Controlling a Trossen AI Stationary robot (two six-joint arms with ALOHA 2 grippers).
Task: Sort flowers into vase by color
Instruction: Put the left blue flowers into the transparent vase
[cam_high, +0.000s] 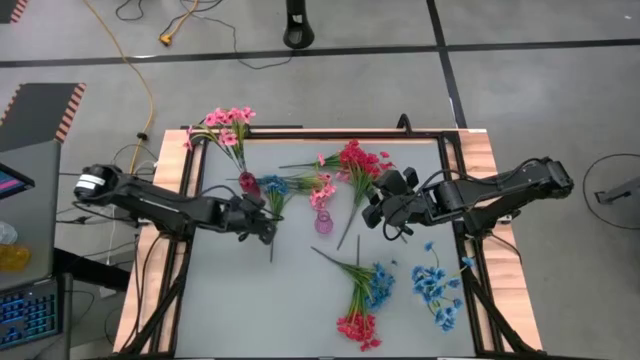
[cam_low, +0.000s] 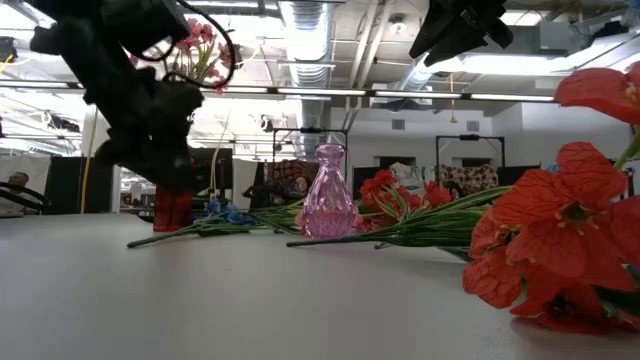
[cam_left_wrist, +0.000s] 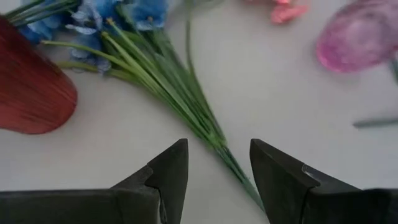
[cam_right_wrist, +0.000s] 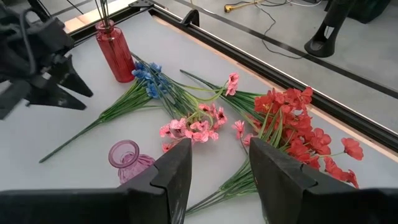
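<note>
while both arms reach in over the table (cam_high: 300, 300) from opposite sides, the left gripper (cam_left_wrist: 214, 180) hangs low above the thin green stem of a blue sprig (cam_high: 274, 188), its two fingers apart with the stem lying on the table between them, nothing clasped. that sprig's blossoms lie just beside a red vase (cam_high: 247, 181), which stands upright near the back left of the table and holds pink flowers (cam_high: 227, 124) on long stems that lean out over the back edge

the right gripper (cam_right_wrist: 217, 180) is raised above the table at the right of the middle, fingers spread and empty, looking down on a red sprig (cam_right_wrist: 298, 124) and loose pink flowers (cam_right_wrist: 198, 127) lying flat near the table's back middle. a pink glass vase (cam_high: 323, 221) stands upright at the centre, empty, between the two grippers

nearer the front edge lies another bunch, with red blossoms (cam_high: 358, 327) at the very front and blue blossoms (cam_high: 380, 283) beside them, their green stems crossing. a separate blue sprig (cam_high: 437, 288) lies at the front right, well apart from the vases. in the low view big red blossoms (cam_low: 560, 230) fill the right side close to the camera
</note>
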